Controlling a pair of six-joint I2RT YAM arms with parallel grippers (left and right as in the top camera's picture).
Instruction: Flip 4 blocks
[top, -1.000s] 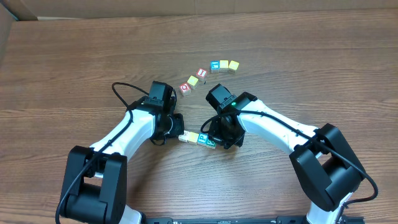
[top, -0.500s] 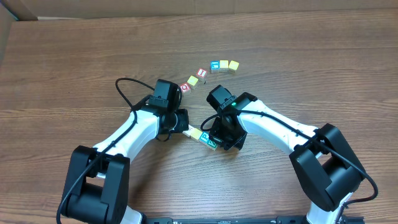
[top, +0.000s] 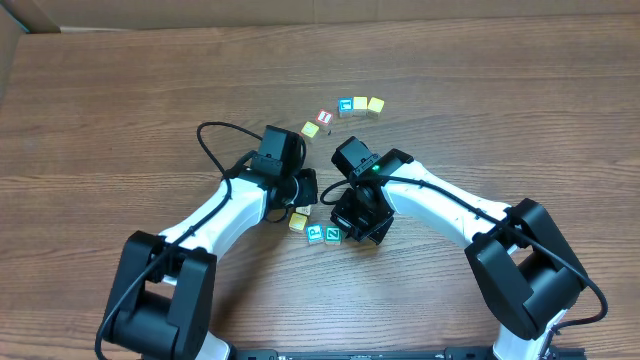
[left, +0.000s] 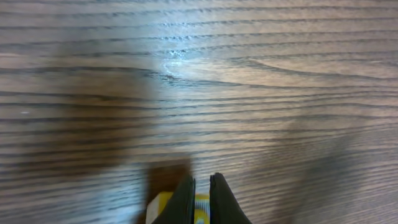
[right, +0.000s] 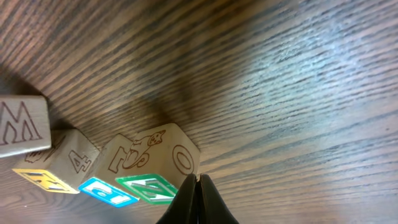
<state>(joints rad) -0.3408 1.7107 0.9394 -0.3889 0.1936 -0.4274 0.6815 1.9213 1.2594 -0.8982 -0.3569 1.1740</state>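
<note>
Both are pinched together now: yellow block (left: 160, 205) just beside the left hand (left: 202, 182), green block (right: 152, 185) just beside the right hand (right: 198, 180).

We are seeing the table (left: 280, 93) as brown wood-grain, smooth, with a soft sheen catching a pale glare in the left wrist view. We are finding the blocks (right: 155, 152) to be pale bare wood, finely grained, with some faces painted green, blue and yellow. On the right arm (top: 445, 200) and left arm (top: 215, 215) we are noting smooth white shells and matt black joints.
</note>
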